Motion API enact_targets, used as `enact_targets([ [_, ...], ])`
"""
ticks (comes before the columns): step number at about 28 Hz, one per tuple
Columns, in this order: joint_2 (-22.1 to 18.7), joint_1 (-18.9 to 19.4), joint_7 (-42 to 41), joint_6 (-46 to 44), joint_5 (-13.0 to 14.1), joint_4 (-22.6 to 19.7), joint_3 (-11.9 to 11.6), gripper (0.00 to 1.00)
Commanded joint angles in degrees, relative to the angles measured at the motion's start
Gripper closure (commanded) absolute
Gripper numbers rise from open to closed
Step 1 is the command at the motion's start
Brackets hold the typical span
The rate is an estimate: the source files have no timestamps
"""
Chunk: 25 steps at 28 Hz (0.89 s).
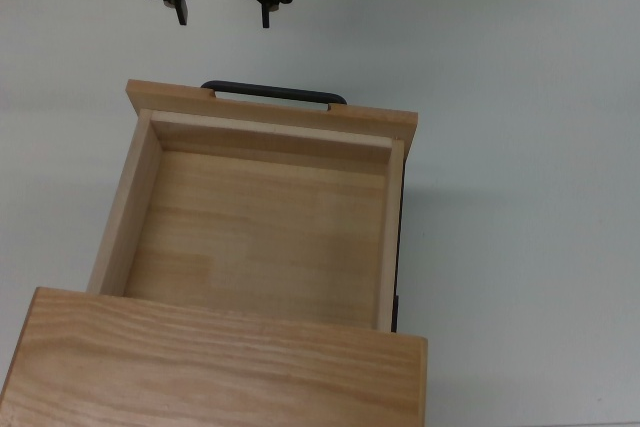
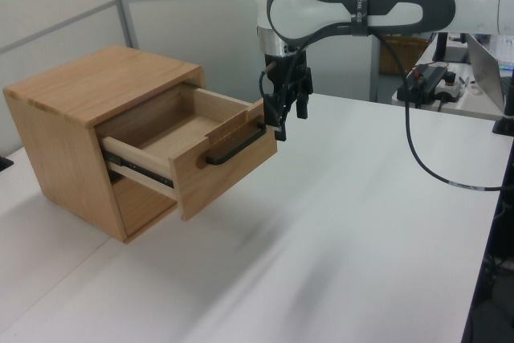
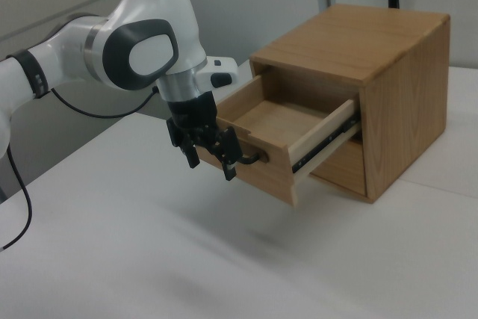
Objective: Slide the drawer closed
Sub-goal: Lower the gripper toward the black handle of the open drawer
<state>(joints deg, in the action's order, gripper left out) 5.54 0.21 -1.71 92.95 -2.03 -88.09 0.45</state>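
The grained wooden cabinet top [image 1: 215, 367] fills the near edge of the top view, and the drawer [image 1: 262, 237] stands pulled well out from under it, its empty light-wood tray fully exposed. The black bar handle [image 1: 273, 93] runs along the far side of the drawer's front panel. The gripper [image 1: 224, 17] hangs beyond that handle, fingers pointing down and spread apart, holding nothing; in the top view a strip of white table [image 1: 520, 147] shows between it and the handle. By my reading, the approach is in hand and the push has not begun. Next, the fingers should meet the front panel squarely and press straight toward the cabinet.
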Motion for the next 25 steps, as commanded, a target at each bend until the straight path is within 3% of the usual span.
enact_targets([
  [1, -0.7, 0.4, 0.0, 0.6, 0.4, -2.2, -0.1, 0.0],
  [2, -0.4, 0.3, -0.1, 0.9, 0.7, -2.1, -0.1, 0.0],
  [3, -0.3, 0.3, -0.1, 1.1, 0.9, -2.1, -0.1, 0.08],
  [5, -0.1, 0.4, -0.1, 1.2, 1.0, -2.1, 0.0, 0.32],
  [6, 0.0, 0.4, -0.1, 1.2, 1.1, -2.1, 0.0, 0.58],
  [9, 0.0, 0.6, 0.4, 1.3, 1.1, -2.1, 0.0, 0.95],
  [10, 0.0, 0.7, 0.5, 1.3, 1.1, -2.1, 0.0, 1.0],
  [25, 3.4, 0.7, -0.1, 3.4, 2.0, -0.9, 0.0, 1.0],
])
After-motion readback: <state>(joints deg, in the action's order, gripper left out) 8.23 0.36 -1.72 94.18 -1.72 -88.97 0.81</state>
